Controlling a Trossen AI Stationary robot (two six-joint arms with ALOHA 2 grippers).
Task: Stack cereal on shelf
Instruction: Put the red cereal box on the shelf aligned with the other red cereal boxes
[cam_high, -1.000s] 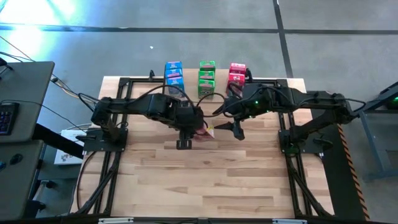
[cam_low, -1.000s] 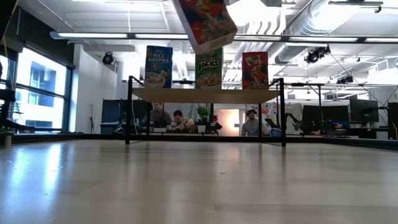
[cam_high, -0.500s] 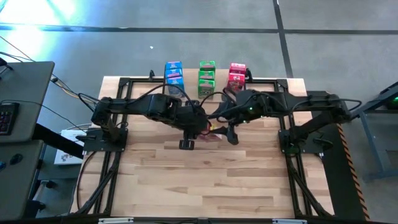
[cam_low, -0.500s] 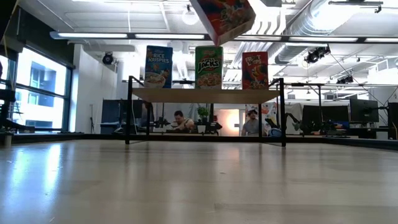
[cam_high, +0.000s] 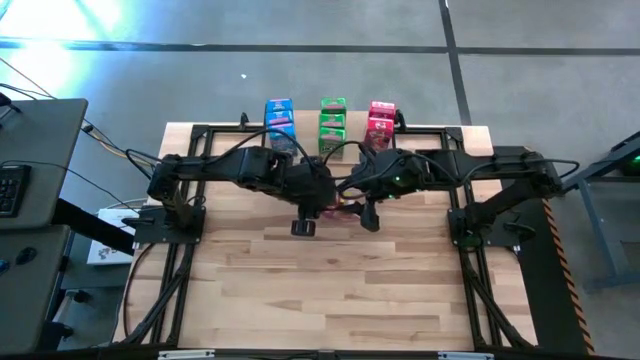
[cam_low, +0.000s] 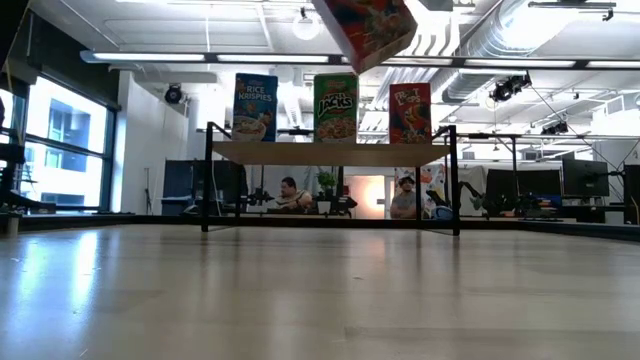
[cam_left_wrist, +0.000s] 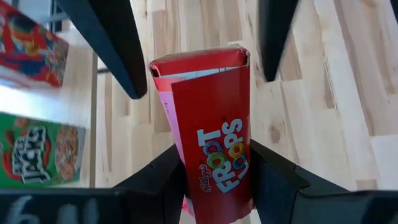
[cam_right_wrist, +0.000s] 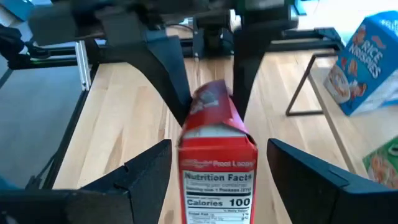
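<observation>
Left claw (cam_high: 322, 205): over the middle of the surface (cam_high: 330, 290), toward its far edge; closed on the lower part of the red Froot Loops box (cam_left_wrist: 211, 158), one finger pressed on each side face.
Red Froot Loops box: held up in the air between both claws, well clear of the surface, tilted; seen at the top edge in the low view (cam_low: 366, 30).
Right claw (cam_high: 358, 207): just beside the left claw, facing it; fingers (cam_right_wrist: 140, 180) spread wide, one on each side of the box's nutrition end, apart from the cardboard, so open.
Shelf (cam_low: 330, 152): along the far edge of the surface, light wooden top on thin black legs.
Blue box (cam_low: 255, 106): upright at the shelf's left end.
Green box (cam_low: 335, 108): upright at the shelf's middle.
Red box on shelf (cam_low: 410, 112): upright toward the shelf's right end.
People (cam_low: 290, 195): seated in the room beyond the shelf.
</observation>
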